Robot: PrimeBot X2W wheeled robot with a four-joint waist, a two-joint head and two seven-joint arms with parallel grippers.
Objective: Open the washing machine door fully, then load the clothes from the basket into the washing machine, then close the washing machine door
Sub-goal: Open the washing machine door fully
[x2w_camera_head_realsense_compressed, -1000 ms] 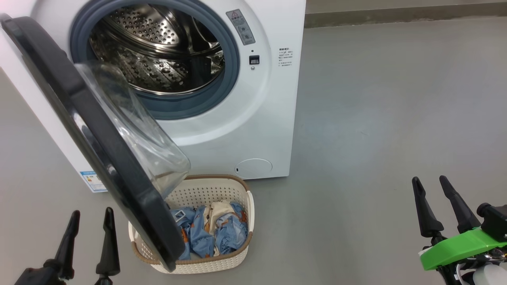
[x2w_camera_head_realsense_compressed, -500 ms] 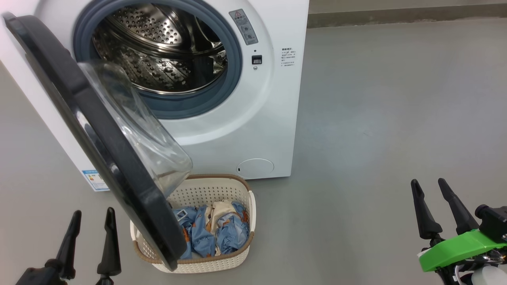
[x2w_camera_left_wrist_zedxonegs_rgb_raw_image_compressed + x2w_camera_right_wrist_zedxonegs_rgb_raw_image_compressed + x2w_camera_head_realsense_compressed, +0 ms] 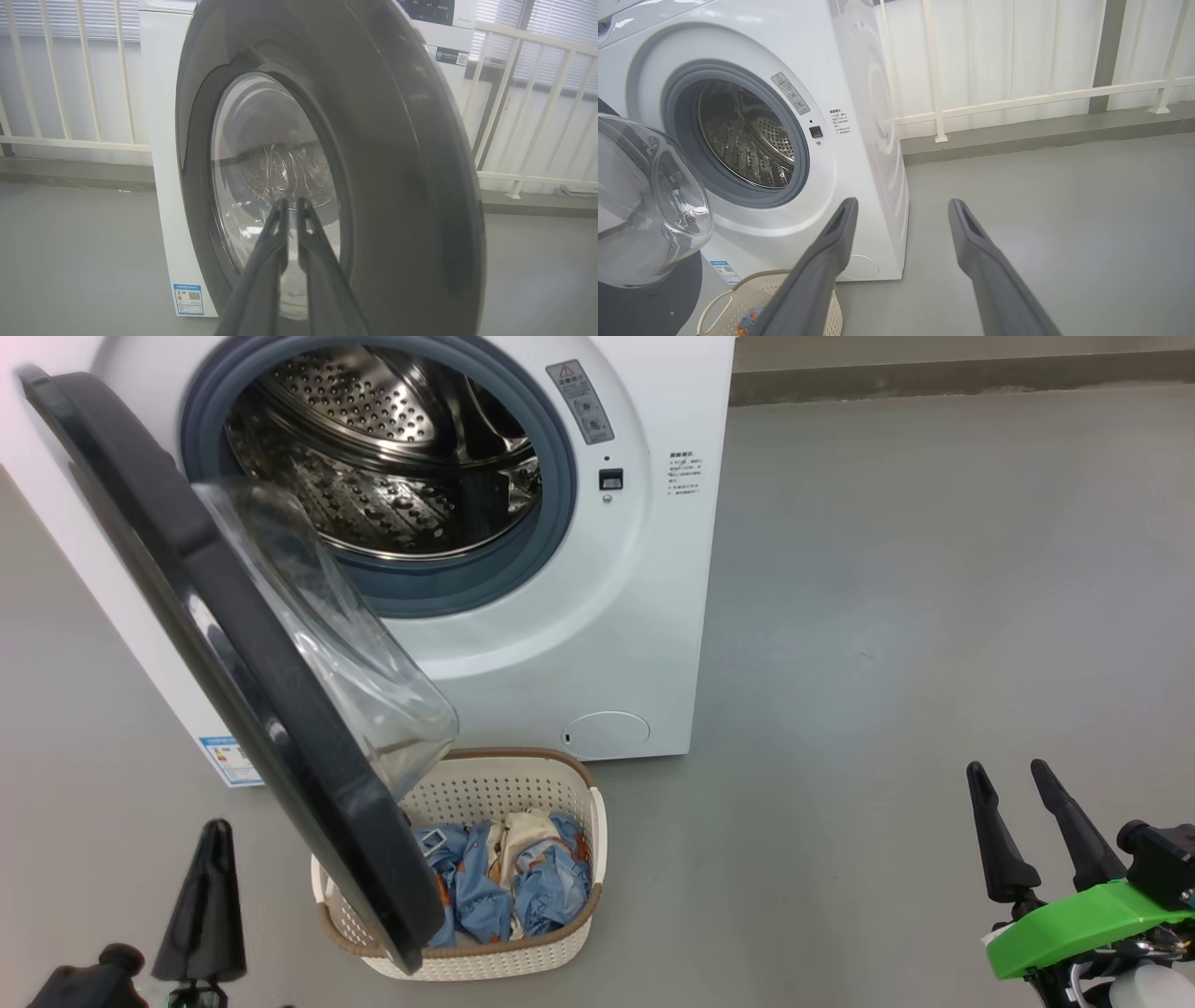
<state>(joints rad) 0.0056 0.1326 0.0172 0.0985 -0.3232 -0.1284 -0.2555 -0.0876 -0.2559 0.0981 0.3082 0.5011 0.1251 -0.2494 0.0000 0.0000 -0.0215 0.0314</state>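
The washer (image 3: 597,644) fills the upper left of the head view, its steel drum (image 3: 392,476) bare inside the grey gasket (image 3: 556,523). The door (image 3: 233,663) hangs partly open from its left side, running from the upper left corner down toward bottom centre, with the glass bowl facing the drum. Its lower edge overlaps the left part of the basket (image 3: 485,784), which sits on the grey floor (image 3: 887,616) at bottom centre, just in front of the washer and below the round cap (image 3: 607,733). The clothes (image 3: 504,887) lie bunched inside the basket, blue with a cream piece in the middle.

The left gripper (image 3: 219,829) is at the lower left, just left of the door's rim and apart from it. Its fingers are pressed together with nothing between them. From the left wrist view they point at the outer face of the door, at the window's lower part.

The right gripper (image 3: 1006,767) is at the lower right, well away from the washer and the basket. It is spread wide and empty over bare floor.
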